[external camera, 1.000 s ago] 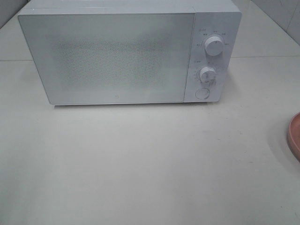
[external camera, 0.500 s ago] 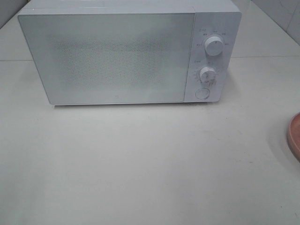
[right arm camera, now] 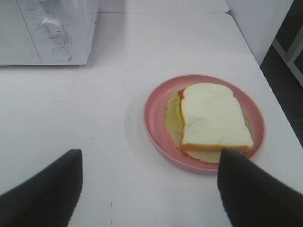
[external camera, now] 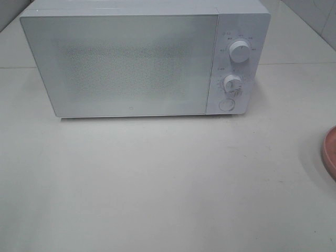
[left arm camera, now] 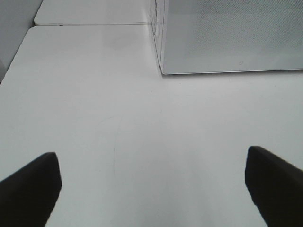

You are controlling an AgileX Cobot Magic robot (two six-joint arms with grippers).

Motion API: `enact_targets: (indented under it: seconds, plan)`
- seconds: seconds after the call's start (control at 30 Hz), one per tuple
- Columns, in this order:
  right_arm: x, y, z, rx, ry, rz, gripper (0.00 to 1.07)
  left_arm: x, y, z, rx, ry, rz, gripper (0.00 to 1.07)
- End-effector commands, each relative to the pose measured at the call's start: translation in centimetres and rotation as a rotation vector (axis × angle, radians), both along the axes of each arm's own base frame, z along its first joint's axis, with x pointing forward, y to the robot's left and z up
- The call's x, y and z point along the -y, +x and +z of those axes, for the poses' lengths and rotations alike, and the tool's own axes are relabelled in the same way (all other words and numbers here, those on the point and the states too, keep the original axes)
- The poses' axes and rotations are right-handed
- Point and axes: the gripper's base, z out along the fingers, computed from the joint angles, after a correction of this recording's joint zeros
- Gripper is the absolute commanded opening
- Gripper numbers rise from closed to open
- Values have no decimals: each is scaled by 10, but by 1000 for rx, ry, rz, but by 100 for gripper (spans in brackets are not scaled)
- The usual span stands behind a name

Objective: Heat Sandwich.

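Observation:
The sandwich [right arm camera: 213, 116], white bread with a tan crust and green-yellow filling showing at its edges, lies on a pink plate [right arm camera: 152, 118] in the right wrist view. My right gripper [right arm camera: 150, 163] hovers just short of the plate, open, nothing between its dark fingers [right arm camera: 45, 194]. The white microwave [external camera: 131, 63] stands at the back of the table with its door shut. My left gripper [left arm camera: 151, 165] is open over bare table, short of the microwave's front corner [left arm camera: 163, 71]. In the exterior high view only the plate's rim [external camera: 331, 152] shows at the right edge, and neither gripper appears.
The microwave's panel carries two knobs [external camera: 239, 52] and a round button [external camera: 226, 104] on its right side. The table's right edge [right arm camera: 265, 75] runs close to the right of the plate. A seam [left arm camera: 94, 23] in the tabletop runs level with the microwave's left side.

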Motion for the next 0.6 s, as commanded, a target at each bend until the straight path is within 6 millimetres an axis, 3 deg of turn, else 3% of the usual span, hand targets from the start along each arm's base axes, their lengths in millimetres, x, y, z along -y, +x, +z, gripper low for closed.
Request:
enact_targets:
  seconds: [0.03, 0.6]
  plan:
    - [0, -4, -1, 26, -2, 0, 76, 0, -4, 0, 34, -1, 2, 101]
    - [0, -4, -1, 26, -2, 0, 76, 0, -4, 0, 34, -1, 2, 101]
